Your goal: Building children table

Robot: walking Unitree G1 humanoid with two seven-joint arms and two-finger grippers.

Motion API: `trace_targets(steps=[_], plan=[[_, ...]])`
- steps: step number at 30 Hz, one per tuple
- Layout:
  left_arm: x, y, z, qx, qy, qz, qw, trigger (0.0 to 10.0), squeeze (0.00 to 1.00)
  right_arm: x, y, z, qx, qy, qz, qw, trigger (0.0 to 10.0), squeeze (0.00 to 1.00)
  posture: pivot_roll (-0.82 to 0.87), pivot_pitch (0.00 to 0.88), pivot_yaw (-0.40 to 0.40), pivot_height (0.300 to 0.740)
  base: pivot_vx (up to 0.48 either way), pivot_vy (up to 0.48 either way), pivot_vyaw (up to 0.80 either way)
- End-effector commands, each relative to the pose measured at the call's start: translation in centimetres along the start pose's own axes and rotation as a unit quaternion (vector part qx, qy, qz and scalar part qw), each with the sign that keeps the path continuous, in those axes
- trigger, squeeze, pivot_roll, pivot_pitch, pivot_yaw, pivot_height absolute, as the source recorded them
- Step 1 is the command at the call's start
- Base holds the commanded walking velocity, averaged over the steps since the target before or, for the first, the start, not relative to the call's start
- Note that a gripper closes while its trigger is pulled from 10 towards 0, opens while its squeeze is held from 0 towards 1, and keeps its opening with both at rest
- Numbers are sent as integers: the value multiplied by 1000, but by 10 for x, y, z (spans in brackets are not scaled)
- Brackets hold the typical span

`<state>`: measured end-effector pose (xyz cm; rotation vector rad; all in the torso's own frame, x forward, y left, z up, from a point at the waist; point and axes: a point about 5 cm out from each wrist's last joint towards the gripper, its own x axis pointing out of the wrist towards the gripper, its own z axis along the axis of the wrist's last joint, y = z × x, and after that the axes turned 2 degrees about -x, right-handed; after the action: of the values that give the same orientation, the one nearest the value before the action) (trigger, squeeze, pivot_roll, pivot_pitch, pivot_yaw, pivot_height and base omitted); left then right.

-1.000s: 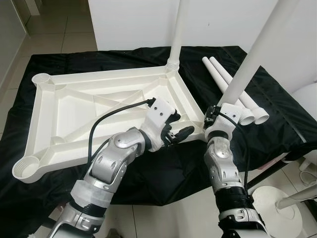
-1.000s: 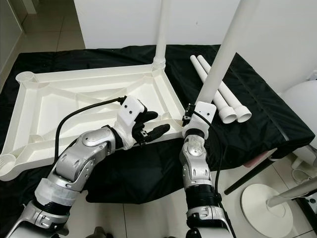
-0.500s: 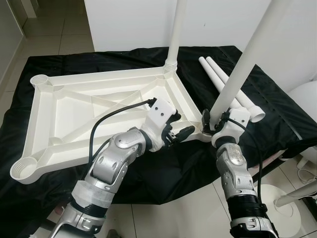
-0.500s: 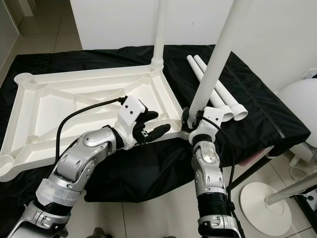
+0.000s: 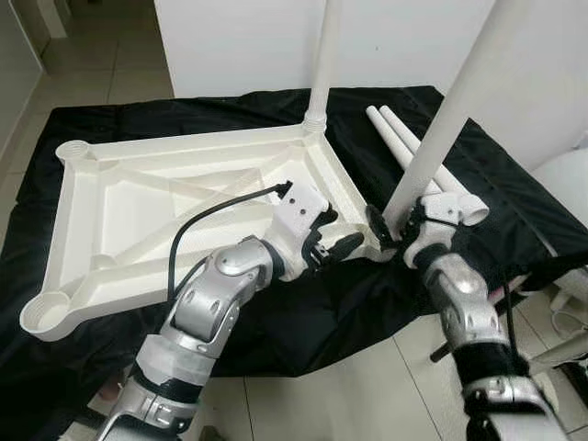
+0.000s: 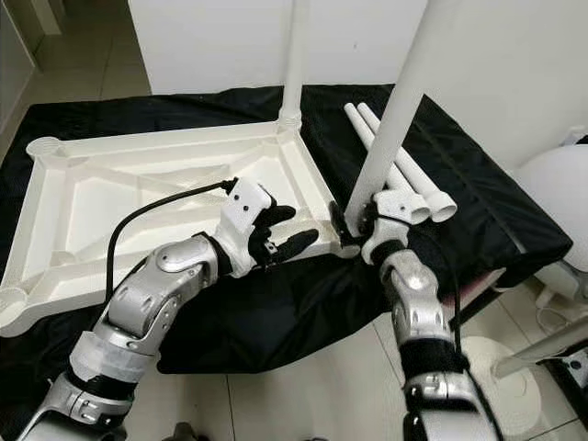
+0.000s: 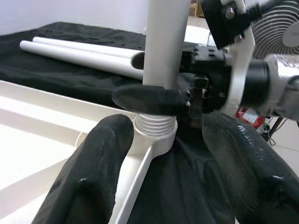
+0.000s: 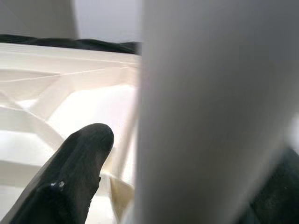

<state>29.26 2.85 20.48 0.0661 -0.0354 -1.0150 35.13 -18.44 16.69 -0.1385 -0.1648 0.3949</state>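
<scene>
An upturned white plastic tabletop (image 5: 165, 202) lies underside up on a desk (image 5: 514, 207) draped in black cloth, its ribbed frame facing the ceiling. One white leg (image 5: 322, 69) stands upright in the corner socket at about 1 o'clock on the tabletop, while a second leg (image 5: 450, 115) leans slightly as it sits in the near corner socket at roughly 4 o'clock. The robot's right end effector (image 5: 397, 230) is open around the base of this second leg, one black finger (image 7: 149, 99) extending across the tube just above its threaded collar (image 7: 155, 127), as seen from the left wrist camera. The left end effector (image 5: 333, 241) hovers at the tabletop's near edge, just beside that same corner, its two black fingers (image 7: 91, 168) spread open on either side of the collar and gripping nothing. Two spare legs (image 5: 418, 165) lie side by side on the cloth at about 2 o'clock from the tabletop, touching each other, their open ends toward the robot. From the right wrist camera, the second leg looms as a pale blurred column beside one dark finger (image 8: 74, 172), with the tabletop's ribs behind. A round white base (image 6: 501, 367) stands on the tiled floor (image 5: 101, 78) at 4 o'clock, past the desk's edge.
</scene>
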Motion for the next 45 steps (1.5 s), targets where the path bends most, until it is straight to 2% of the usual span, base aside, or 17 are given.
trace_targets(steps=[1, 2, 3, 19, 20, 24, 28, 31, 33, 35, 36, 38, 40, 41, 43, 45], plan=[[2, 1, 1, 8, 0, 19, 1000, 10000, 0, -2, -1, -5, 3, 9, 9, 1000, 8118, 0, 0, 23, -16, 740, 0, 0, 0], [2, 0, 0, 8, 0, 17, 1000, 10000, 0, -1, -2, -5, 5, 12, 18, 1000, 4667, 0, 1, 25, -16, 740, 0, 0, 0], [2, -1, 0, 8, 0, 16, 1000, 10000, 0, -1, -4, -7, 7, 19, 28, 999, 0, 0, 3, 32, -17, 740, 0, 0, 0], [2, -1, 3, 8, -4, 21, 1000, 10000, 0, -10, -12, -28, 33, 51, 35, 998, 0, 0, 3, 62, -15, 740, 0, 0, 0], [3, 1, 4, 8, -4, 23, 1000, 10000, 0, -11, -12, -30, 42, 53, 24, 997, 10000, 0, 3, 62, -15, 740, 0, 0, 0], [2, 4, 3, 7, 0, 29, 1000, 10000, 0, -12, -14, -35, 45, 73, -46, 995, 10000, 0, 1, 73, -15, 740, 0, 0, 0], [1, 4, 2, 6, 2, 30, 1000, 10000, 0, -12, -15, -36, 49, 75, -79, 993, 10000, 0, -1, 75, -15, 740, 0, 0, 0], [0, 3, 0, 3, 4, 34, 999, 10000, 0, -15, -13, -40, 71, 86, -173, 979, 10000, 0, -2, 79, -15, 740, 0, 0, 0], [0, 3, 0, 3, 4, 34, 999, 10000, 0, -15, -13, -40, 71, 86, -173, 979, 10000, 0, -2, 79, -15, 740, 0, 0, 0], [0, 4, 0, 1, 5, 36, 999, 10000, 0, -18, -9, -40, 75, 86, -222, 968, 10000, 0, -3, 83, -16, 740, 0, 0, 0], [-1, 4, -1, 0, 6, 39, 999, 10000, 0, -20, -2, -40, 86, 87, -262, 957, 10000, 0, -6, 85, -15, 740, 0, 0, 0], [-1, 4, -1, 0, 6, 39, 999, 10000, 0, -20, -2, -40, 86, 87, -262, 957, 10000, 0, -6, 85, -15, 740, 0, 0, 0], [-1, 6, -2, -2, 9, 43, 999, 10000, 0, -25, 9, -40, 94, 92, -322, 937, 10000, 0, -5, 88, -16, 740, 0, 0, 0], [-1, 6, -2, -2, 9, 43, 999, 10000, 0, -25, 9, -40, 94, 92, -322, 937, 10000, 0, -5, 88, -16, 740, 0, 0, 0], [-2, 6, -3, -6, 10, 45, 999, 10000, 0, -27, 23, -37, 109, 87, -372, 918, 10000, 0, -8, 92, -15, 740, 0, 0, 0], [-2, 6, -3, -7, 10, 45, 999, 10000, 0, -27, 28, -36, 117, 84, -382, 913, 10000, 0, -9, 93, -14, 740, 0, 0, 0]])
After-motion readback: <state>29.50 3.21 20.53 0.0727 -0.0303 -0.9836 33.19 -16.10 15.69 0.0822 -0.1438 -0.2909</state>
